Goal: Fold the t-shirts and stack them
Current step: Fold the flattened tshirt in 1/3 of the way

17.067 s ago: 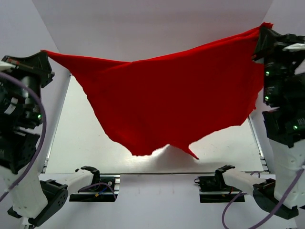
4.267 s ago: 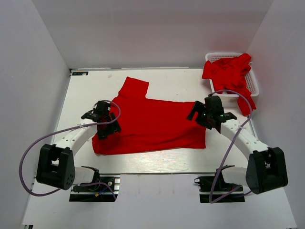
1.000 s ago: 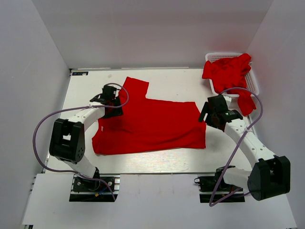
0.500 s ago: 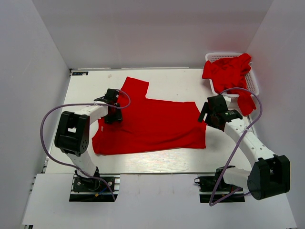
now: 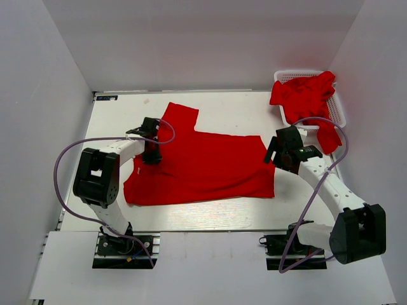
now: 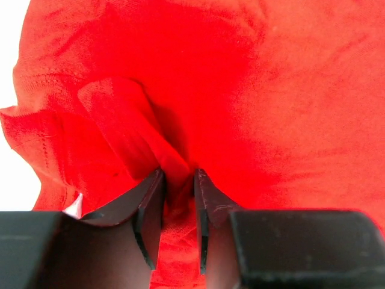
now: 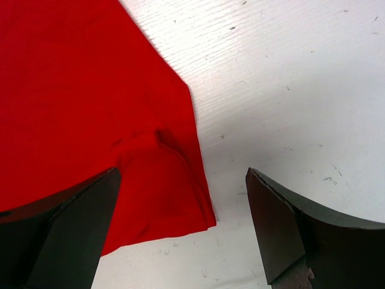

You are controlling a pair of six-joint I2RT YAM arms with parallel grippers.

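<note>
White table (image 5: 191, 217) borders the t-shirt (image 5: 206, 166) edge pinched by the left hand (image 6: 178, 176).

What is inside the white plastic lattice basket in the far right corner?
A crumpled heap of bright red cloth t-shirts fills the white basket, spilling over its near rim. The heap covers its floor, and how many shirts it holds cannot be told.

You are looking at one spread t-shirt (image 5: 203, 168), one basket (image 5: 294, 72) holding an uncountable heap (image 5: 302, 95), plus left arm (image 5: 117, 147) and right arm (image 5: 327, 184).
</note>
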